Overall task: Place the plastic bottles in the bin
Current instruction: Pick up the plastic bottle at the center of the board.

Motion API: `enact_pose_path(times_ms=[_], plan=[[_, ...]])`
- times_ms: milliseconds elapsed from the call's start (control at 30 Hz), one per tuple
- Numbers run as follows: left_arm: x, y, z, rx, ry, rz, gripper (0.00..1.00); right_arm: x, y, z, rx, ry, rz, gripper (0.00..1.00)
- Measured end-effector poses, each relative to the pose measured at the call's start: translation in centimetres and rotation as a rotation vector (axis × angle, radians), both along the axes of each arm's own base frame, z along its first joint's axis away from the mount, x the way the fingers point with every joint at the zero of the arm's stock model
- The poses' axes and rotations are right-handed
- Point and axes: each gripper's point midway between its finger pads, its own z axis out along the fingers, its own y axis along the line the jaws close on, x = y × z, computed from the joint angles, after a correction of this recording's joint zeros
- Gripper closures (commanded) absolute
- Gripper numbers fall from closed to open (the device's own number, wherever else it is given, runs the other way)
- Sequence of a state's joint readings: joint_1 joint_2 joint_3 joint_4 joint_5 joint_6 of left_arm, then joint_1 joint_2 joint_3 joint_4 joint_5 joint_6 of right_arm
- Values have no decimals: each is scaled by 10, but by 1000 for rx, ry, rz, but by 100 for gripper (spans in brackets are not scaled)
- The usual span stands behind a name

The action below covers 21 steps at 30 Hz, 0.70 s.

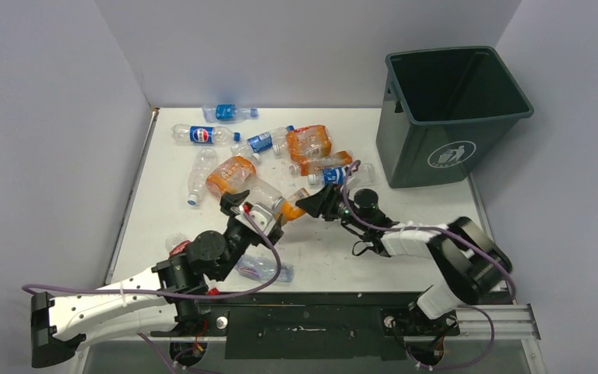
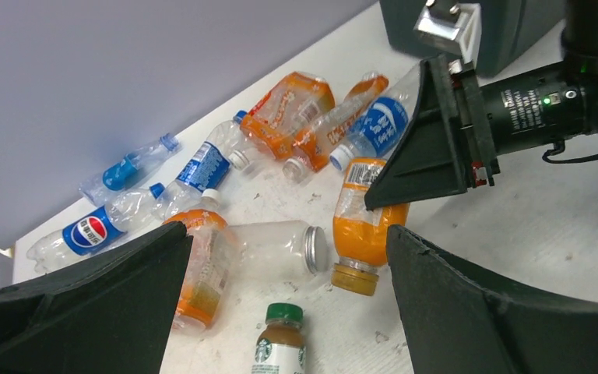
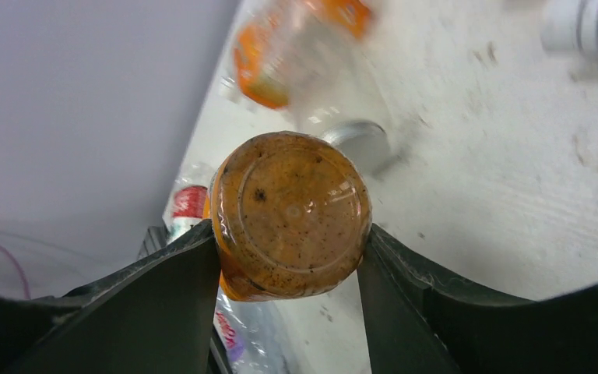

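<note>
Jaws of the right gripper point(image 3: 288, 241) are closed on the base of the orange bottle point(image 2: 362, 234). It is held above mid-desk point(image 1: 436, 226), long axis left-right, cap pointing left. Left gripper point(image 2: 290, 234) jaws stand wide open beside it.

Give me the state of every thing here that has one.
right gripper, shut on the orange bottle's base.
orange bottle, capped, on its side in the grip.
left gripper, open, holding nothing.
bin, upright, open top.
other bottles, lying loose on the table.
</note>
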<state>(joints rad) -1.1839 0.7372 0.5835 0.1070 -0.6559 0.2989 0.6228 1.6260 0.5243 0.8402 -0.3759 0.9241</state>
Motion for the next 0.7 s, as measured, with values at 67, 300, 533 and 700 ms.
enact_pose_path(times_ms=[67,300,533,700], plan=[[-3,4,13,-82,-2,-2,4,-3,-6,40,31,-103,-5,72],[-28,15,72,-566,60,-108,4,-27,-31,167,142,-450,-26,72],[-50,12,96,-854,126,-254,4,-43,-39,204,214,-532,-17,72],[-54,-11,96,-881,192,-341,4,-56,-36,212,331,-529,27,72]])
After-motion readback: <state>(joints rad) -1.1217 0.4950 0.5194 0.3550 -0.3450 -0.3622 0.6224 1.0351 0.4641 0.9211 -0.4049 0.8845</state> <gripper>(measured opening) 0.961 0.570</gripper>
